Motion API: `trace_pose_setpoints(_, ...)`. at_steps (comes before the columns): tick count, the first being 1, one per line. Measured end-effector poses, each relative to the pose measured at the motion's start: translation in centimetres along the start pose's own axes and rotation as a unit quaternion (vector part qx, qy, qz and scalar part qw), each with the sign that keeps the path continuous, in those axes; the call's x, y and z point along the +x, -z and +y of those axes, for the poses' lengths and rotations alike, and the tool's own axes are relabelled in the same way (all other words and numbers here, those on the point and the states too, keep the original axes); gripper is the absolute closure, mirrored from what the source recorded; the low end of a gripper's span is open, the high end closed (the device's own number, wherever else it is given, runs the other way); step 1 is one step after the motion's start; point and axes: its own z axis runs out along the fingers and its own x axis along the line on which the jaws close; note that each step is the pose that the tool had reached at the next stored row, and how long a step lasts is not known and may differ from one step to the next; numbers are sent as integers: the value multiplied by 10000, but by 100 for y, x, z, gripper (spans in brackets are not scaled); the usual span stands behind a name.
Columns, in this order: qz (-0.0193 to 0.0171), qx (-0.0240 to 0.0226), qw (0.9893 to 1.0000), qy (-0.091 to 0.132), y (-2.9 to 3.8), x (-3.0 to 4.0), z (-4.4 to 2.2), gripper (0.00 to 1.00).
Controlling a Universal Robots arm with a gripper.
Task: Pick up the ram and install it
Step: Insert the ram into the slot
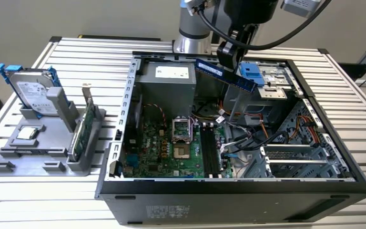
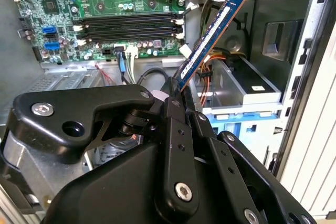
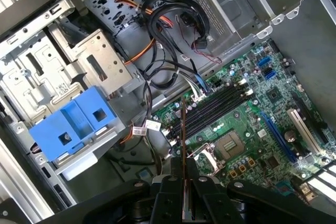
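The ram (image 1: 224,73) is a long, narrow dark blue board with black chips. It hangs tilted in the air over the back of the open computer case (image 1: 234,191). My gripper (image 1: 229,58) is shut on it near its middle. In the second wrist view the ram (image 2: 210,40) sticks out slantwise from between the fingers (image 2: 176,103). In the first wrist view the ram (image 3: 183,129) is seen edge-on above the black memory slots (image 3: 218,106). Those slots (image 1: 209,150) lie on the green motherboard (image 1: 164,152), well below the stick and apart from it.
A silver hard drive (image 1: 34,93) with blue rails and a green card (image 1: 81,126) stand in a grey holder (image 1: 36,157) on the exterior view's left. Inside the case are a blue drive caddy (image 3: 73,124), a power supply (image 1: 167,81), the processor socket (image 1: 179,129) and loose cables (image 3: 173,40).
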Motion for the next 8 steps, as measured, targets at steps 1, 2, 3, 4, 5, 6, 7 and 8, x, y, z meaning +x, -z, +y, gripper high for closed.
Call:
trace_pose_setpoints(1, 0, 0, 10000, -5, 0, 0, 0, 100)
trace_pose_setpoints(2, 0, 0, 10000, -9, 0, 1, 1, 100)
trace_pose_setpoints(3, 0, 0, 10000, -14, 0, 1, 1, 100)
trace_pose_setpoints(4, 0, 0, 10000, -19, 0, 1, 1, 100)
trace_pose_setpoints(5, 0, 0, 10000, -24, -1, 1, 1, 100)
trace_pose_setpoints(6, 0, 0, 10000, -28, -1, 1, 1, 100)
trace_pose_setpoints(7, 0, 0, 10000, -32, -1, 1, 1, 100)
trace_pose_setpoints(8, 0, 0, 10000, -36, -1, 1, 1, 100)
